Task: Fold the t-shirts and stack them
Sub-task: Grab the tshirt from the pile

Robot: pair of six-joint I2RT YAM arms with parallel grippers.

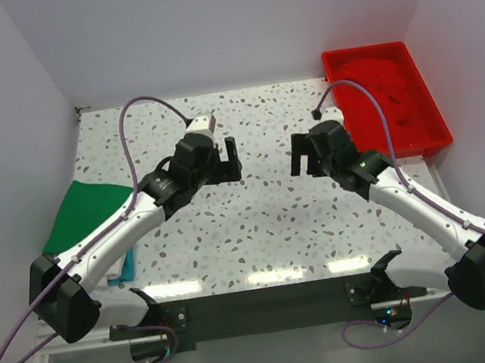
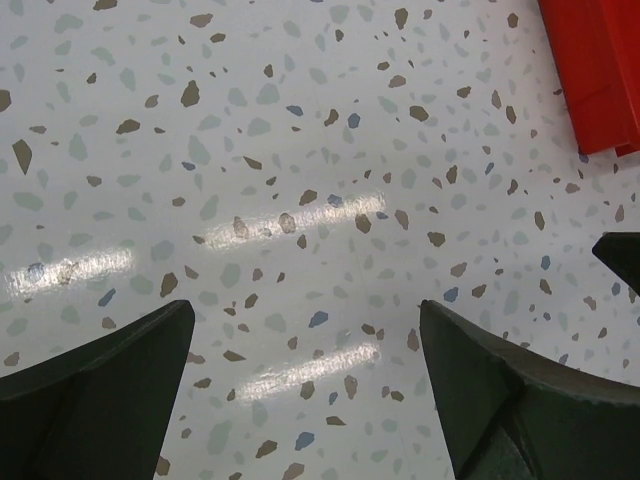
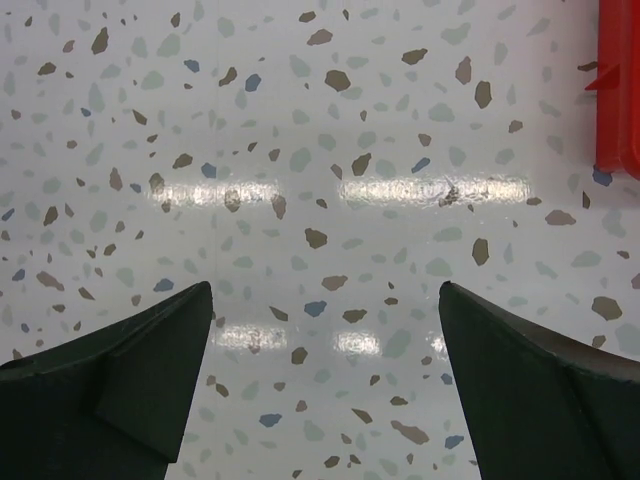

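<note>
The green t-shirt [image 1: 83, 214] lies at the worktop's [image 1: 267, 223] nine o'clock edge, partly under the left arm. A red t-shirt [image 1: 379, 88] (hard to tell from its holder) fills the red tray [image 1: 441, 135] at two o'clock. The left fingers [image 2: 100, 400] and right fingers [image 3: 110, 400] are spread wide and hold nothing. Only the top view shows the shirts; the wrist views catch only the tray's edge.

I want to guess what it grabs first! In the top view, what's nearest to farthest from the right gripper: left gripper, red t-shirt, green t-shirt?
From the right gripper:
1. The left gripper, just across on its left.
2. The red t-shirt, in the tray at the back right.
3. The green t-shirt, at the far left.
</note>
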